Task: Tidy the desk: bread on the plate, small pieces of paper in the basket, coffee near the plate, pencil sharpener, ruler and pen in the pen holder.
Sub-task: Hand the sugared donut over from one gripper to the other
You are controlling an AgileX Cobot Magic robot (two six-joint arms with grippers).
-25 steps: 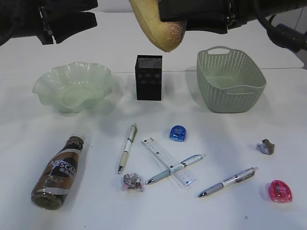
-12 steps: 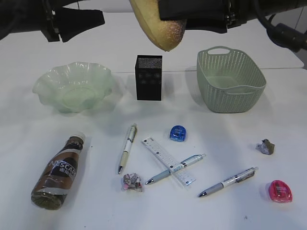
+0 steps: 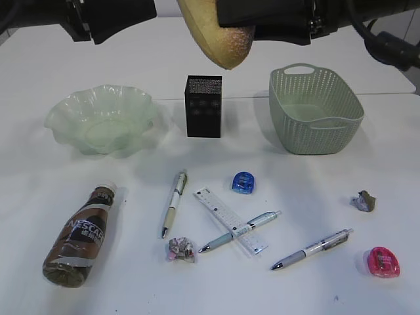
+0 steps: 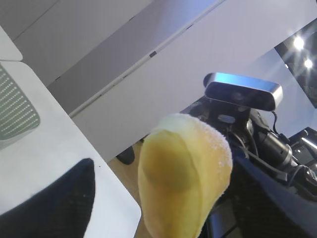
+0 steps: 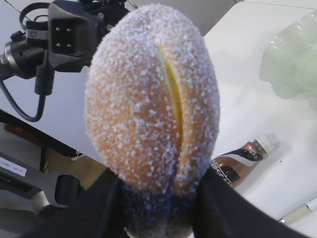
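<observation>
Bread (image 3: 216, 36) is held clamped in right gripper (image 5: 158, 198), high above pen holder (image 3: 203, 106). Left gripper (image 3: 121, 16), left of bread: jaws open.

Bread (image 5: 148, 99) rough, sugar-crusted; plate (image 3: 98, 118) translucent, glossy; basket (image 3: 315, 121) matt plastic.

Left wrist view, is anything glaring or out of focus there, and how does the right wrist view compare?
Left wrist view: ceiling lights flare top right, and the close bread looks soft. Right wrist view: the bread's sugary crust is sharp, the bottle behind slightly blurred.
</observation>
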